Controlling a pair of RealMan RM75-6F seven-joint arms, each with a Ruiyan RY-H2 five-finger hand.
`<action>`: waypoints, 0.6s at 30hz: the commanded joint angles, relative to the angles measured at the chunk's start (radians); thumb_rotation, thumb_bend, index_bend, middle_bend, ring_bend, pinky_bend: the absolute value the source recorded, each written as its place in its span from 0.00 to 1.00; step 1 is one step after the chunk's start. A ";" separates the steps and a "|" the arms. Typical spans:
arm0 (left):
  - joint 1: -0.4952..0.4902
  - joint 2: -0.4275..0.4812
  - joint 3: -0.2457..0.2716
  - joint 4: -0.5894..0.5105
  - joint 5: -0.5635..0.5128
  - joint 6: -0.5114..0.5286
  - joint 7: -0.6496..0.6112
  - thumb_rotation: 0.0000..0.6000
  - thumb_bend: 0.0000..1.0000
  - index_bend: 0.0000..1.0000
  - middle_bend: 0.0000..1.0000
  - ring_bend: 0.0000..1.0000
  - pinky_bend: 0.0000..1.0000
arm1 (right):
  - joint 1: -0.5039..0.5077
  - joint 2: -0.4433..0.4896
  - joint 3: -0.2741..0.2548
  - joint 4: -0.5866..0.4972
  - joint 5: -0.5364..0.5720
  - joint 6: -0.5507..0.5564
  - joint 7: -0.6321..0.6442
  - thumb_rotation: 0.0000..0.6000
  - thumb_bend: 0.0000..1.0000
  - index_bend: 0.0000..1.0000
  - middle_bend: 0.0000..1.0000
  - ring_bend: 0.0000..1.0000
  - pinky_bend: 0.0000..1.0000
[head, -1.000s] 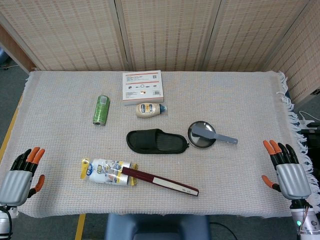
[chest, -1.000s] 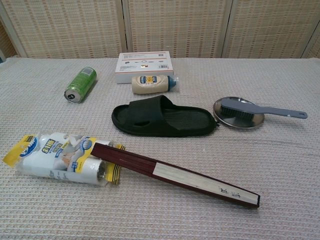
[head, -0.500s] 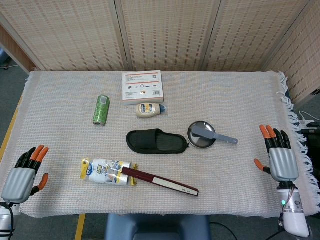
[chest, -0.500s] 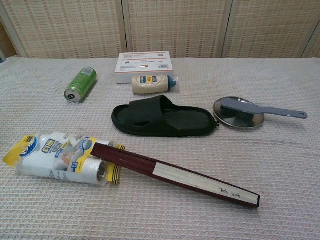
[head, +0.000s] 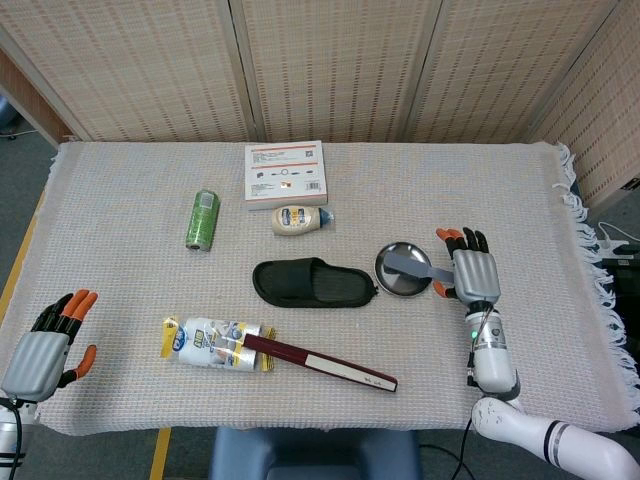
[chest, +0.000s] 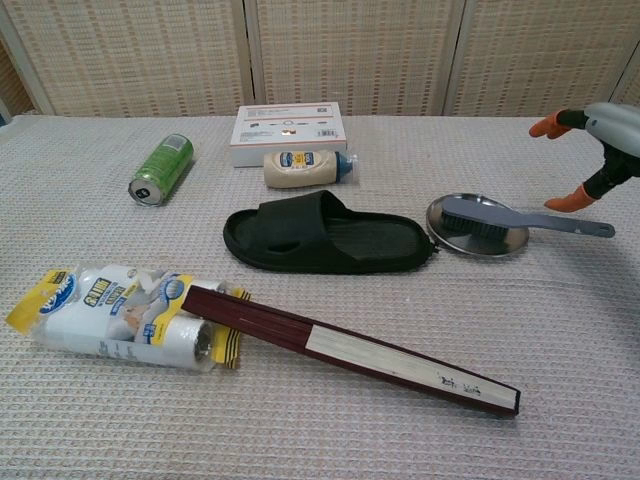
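Woven cloth covers table (head: 120, 190). Right hand (head: 472, 272) w/ fingers spread, holding nothing, hovers above brush (head: 425, 268) handle; brush head lies in steel dish (head: 392, 283). Best lower straight, grip handle mid. Left hand (head: 45, 345) open, idle.

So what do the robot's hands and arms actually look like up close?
Each hand, right hand and left hand, has a grey metallic back, black fingers and orange fingertips. The right forearm is a grey-white cylinder with a small green light, a dark cable alongside, then a white segment with black bands.
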 joint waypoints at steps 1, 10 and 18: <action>0.000 0.006 0.003 -0.001 0.000 -0.001 -0.011 1.00 0.47 0.00 0.00 0.00 0.12 | 0.070 -0.067 0.018 0.068 0.102 -0.055 -0.049 1.00 0.12 0.19 0.14 0.00 0.03; -0.003 0.014 0.007 -0.001 0.000 -0.009 -0.031 1.00 0.47 0.00 0.00 0.00 0.12 | 0.155 -0.187 0.007 0.238 0.155 -0.075 -0.048 1.00 0.12 0.28 0.22 0.05 0.07; -0.007 0.014 0.007 0.007 -0.010 -0.019 -0.039 1.00 0.47 0.00 0.00 0.00 0.12 | 0.186 -0.239 -0.010 0.323 0.143 -0.072 -0.033 1.00 0.12 0.31 0.24 0.07 0.12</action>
